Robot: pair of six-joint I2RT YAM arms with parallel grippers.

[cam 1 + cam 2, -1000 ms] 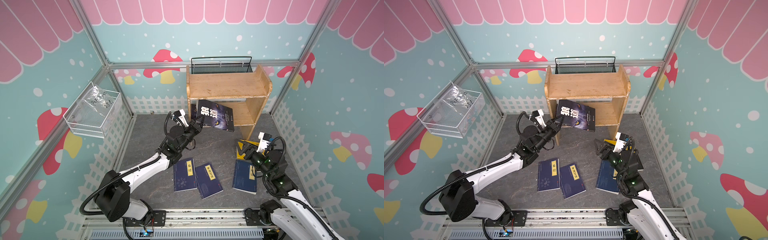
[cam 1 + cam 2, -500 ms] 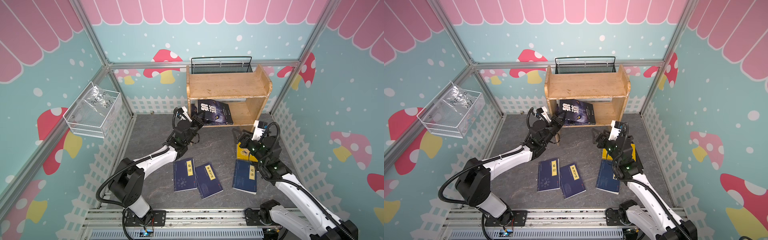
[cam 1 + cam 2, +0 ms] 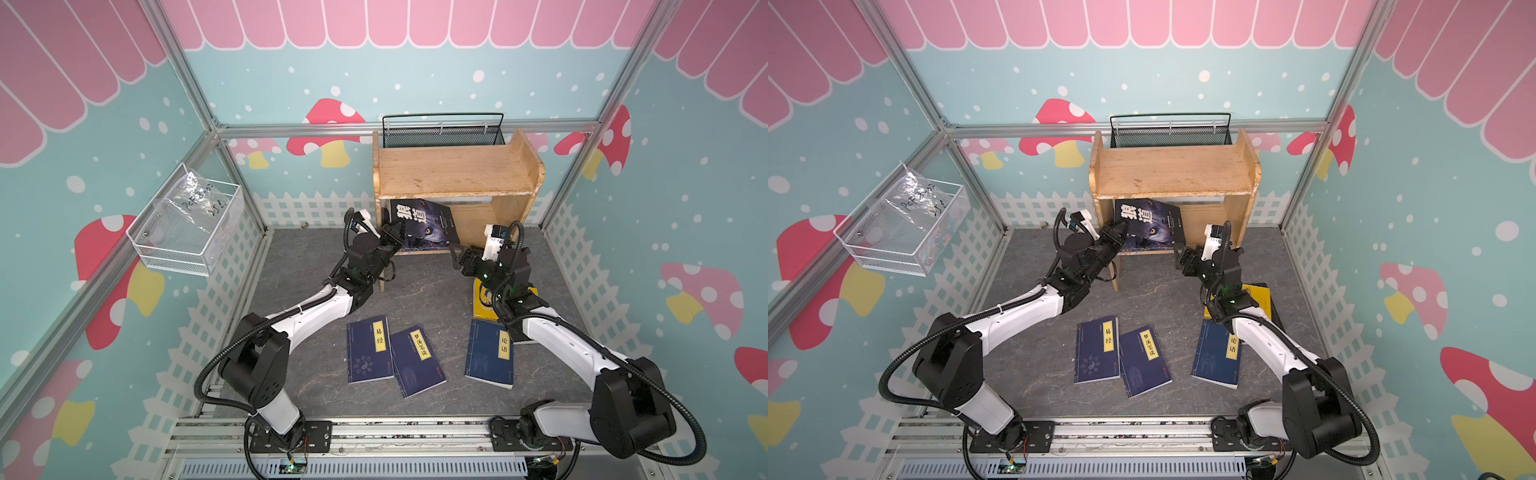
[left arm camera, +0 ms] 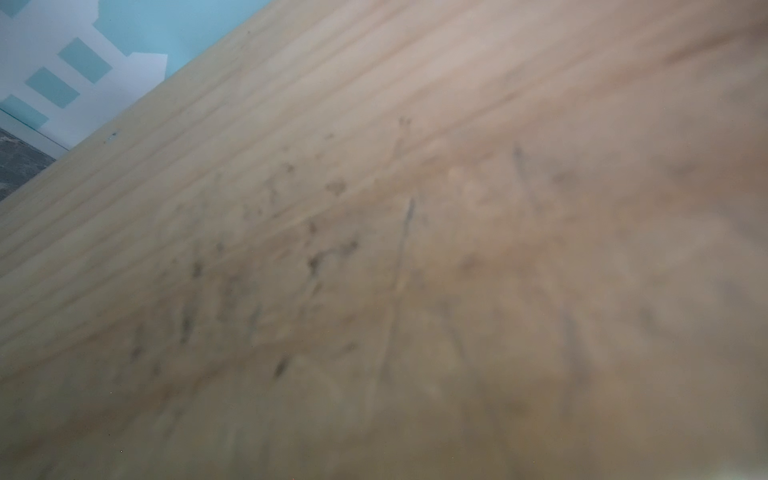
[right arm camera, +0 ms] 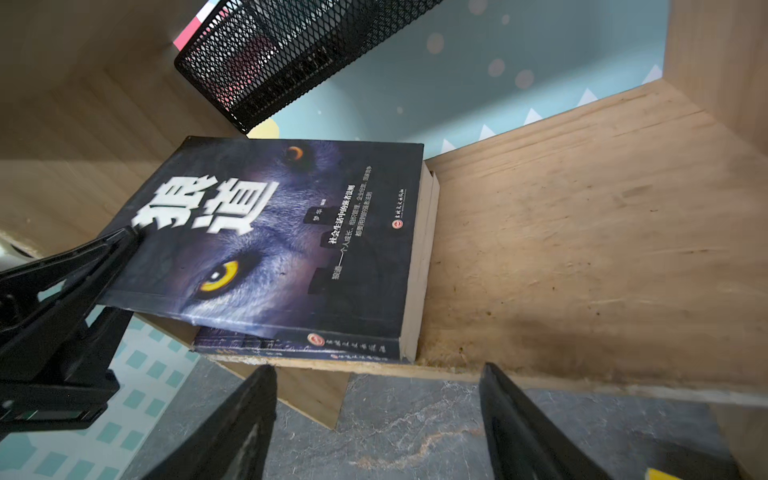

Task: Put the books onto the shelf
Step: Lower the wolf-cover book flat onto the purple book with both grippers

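The light-wood shelf (image 3: 453, 170) (image 3: 1171, 170) stands at the back. A dark purple wolf-face book (image 3: 428, 226) (image 3: 1152, 224) (image 5: 282, 232) lies tilted in its lower tier on top of another book (image 5: 291, 347). My left gripper (image 3: 399, 232) (image 3: 1119, 230) is shut on the wolf book's near left corner; the left wrist view shows only blurred shelf wood (image 4: 374, 208). My right gripper (image 3: 457, 257) (image 3: 1183, 257) (image 5: 378, 415) hangs open and empty just before the lower tier's front edge. Three navy books (image 3: 370, 349) (image 3: 417, 361) (image 3: 490, 353) and a yellow book (image 3: 482, 299) lie on the floor.
A black mesh basket (image 3: 442, 131) (image 5: 291, 54) sits behind the shelf's top board. A white wire basket (image 3: 187, 226) holding a plastic bag hangs on the left wall. The shelf's right half of the lower tier (image 5: 582, 249) is bare wood.
The left gripper carried the wolf book back and down into the lower tier. The right arm moved from above the yellow book forward to the shelf front, still open.
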